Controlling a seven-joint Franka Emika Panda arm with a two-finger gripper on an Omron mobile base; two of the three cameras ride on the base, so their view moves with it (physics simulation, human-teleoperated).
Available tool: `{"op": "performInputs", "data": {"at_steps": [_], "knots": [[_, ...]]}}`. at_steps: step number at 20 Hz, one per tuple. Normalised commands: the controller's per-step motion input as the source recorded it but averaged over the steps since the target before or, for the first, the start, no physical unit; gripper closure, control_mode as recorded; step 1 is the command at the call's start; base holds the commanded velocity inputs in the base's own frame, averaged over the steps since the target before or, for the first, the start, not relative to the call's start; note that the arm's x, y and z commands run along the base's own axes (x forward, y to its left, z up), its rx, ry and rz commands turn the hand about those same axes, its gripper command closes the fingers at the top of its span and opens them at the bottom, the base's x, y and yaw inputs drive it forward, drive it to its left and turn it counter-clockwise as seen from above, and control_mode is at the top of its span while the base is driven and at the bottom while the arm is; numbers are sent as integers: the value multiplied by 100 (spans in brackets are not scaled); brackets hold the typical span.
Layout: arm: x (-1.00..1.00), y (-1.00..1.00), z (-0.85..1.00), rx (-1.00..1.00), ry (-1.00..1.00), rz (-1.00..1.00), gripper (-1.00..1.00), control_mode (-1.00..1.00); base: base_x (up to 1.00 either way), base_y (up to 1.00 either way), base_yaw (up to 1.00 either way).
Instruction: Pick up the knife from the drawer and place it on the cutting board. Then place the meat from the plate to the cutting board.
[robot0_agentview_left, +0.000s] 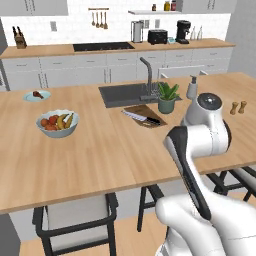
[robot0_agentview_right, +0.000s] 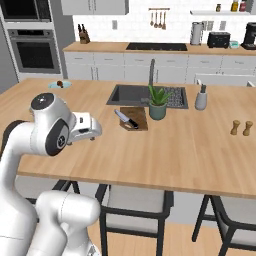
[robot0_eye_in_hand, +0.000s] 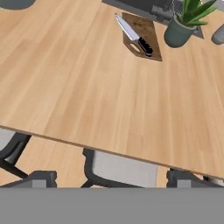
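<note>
The knife (robot0_agentview_left: 142, 117) (robot0_agentview_right: 126, 119) (robot0_eye_in_hand: 133, 36) lies diagonally on the dark brown cutting board (robot0_agentview_left: 150, 111) (robot0_agentview_right: 139, 115) (robot0_eye_in_hand: 148, 29), in front of the sink. Far left on the island, the meat (robot0_agentview_left: 38, 93) (robot0_agentview_right: 60, 83) sits on the pale blue-green plate (robot0_agentview_left: 30, 97) (robot0_agentview_right: 53, 86). My gripper (robot0_agentview_right: 89, 135) hangs over the near left part of the island, well short of the board, open and empty. The drawer is out of view.
A potted plant (robot0_agentview_left: 168, 98) (robot0_agentview_right: 158, 104) (robot0_eye_in_hand: 183, 24) stands just right of the board, by the sink (robot0_agentview_left: 120, 95) (robot0_agentview_right: 131, 95). A fruit bowl (robot0_agentview_left: 57, 123) sits between plate and board. A soap dispenser (robot0_agentview_left: 192, 88) and shakers (robot0_agentview_left: 238, 107) stand to the right. Chairs (robot0_eye_in_hand: 120, 168) line the near edge.
</note>
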Motion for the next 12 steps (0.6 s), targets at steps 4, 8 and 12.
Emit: {"op": "performInputs", "data": {"at_steps": [4,8,12], "knots": [[-51,-3,0,1,0,0,-100,-100,0,0,0],[-29,5,-3,0,2,0,-100,-100,0,0,0],[-8,13,-6,0,7,1,-100,-100,0,0,0]]}}
